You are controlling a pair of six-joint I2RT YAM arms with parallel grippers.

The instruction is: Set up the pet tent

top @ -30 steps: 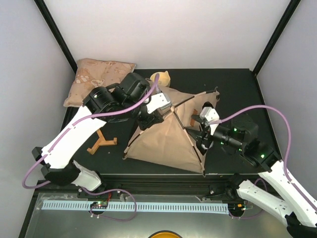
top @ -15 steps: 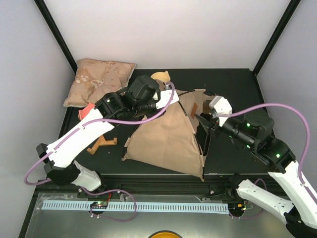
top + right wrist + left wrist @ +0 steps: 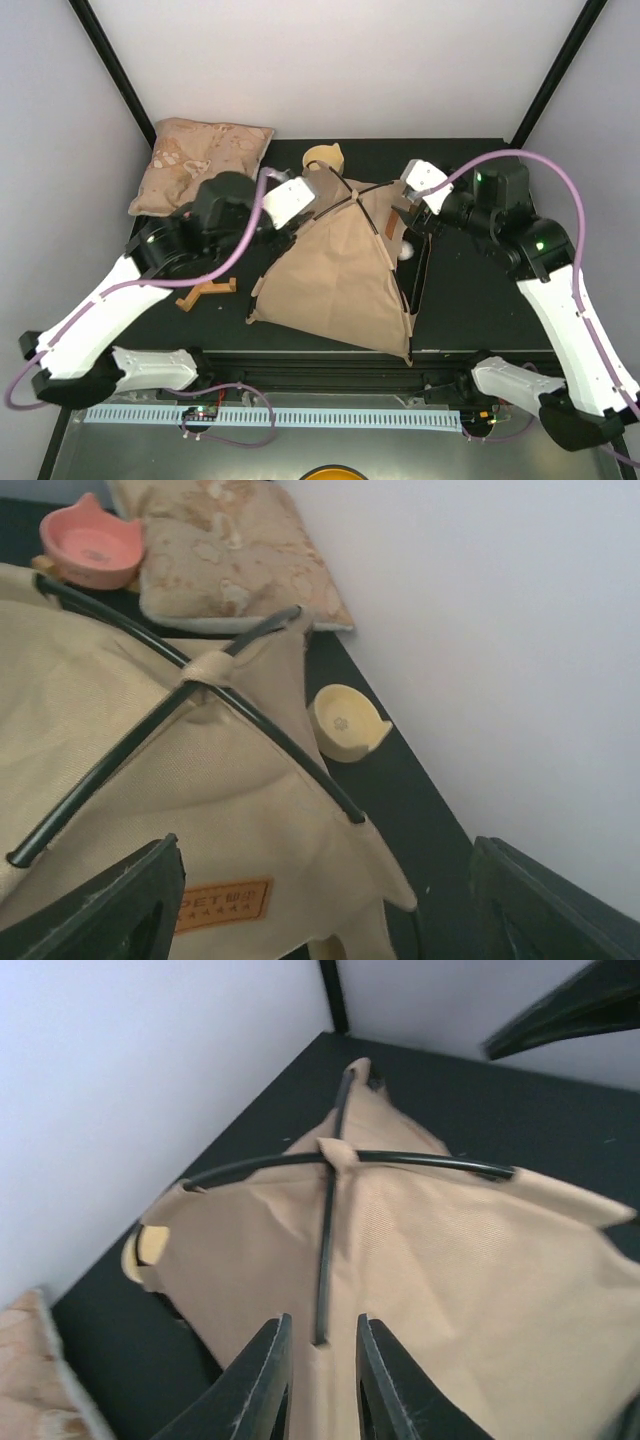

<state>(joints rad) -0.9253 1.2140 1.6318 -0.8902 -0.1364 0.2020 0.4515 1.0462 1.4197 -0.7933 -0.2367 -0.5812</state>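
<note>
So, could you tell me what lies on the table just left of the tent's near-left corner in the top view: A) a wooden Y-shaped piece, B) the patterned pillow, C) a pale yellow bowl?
A: the wooden Y-shaped piece lies beside the pet tent at its near-left corner; the pillow is at the far left corner and the yellow bowl sits behind the tent.

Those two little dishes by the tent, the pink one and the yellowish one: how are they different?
Colour: the pink dish is salmon pink, the yellow dish pale cream. Place: the pink dish sits beside the pillow, the yellow dish near the wall, past a corner of the tent. Marking: the yellow dish shows a small mark like a paw print inside; the pink dish's mark is blurred. Both are small, shallow and upright.
</note>
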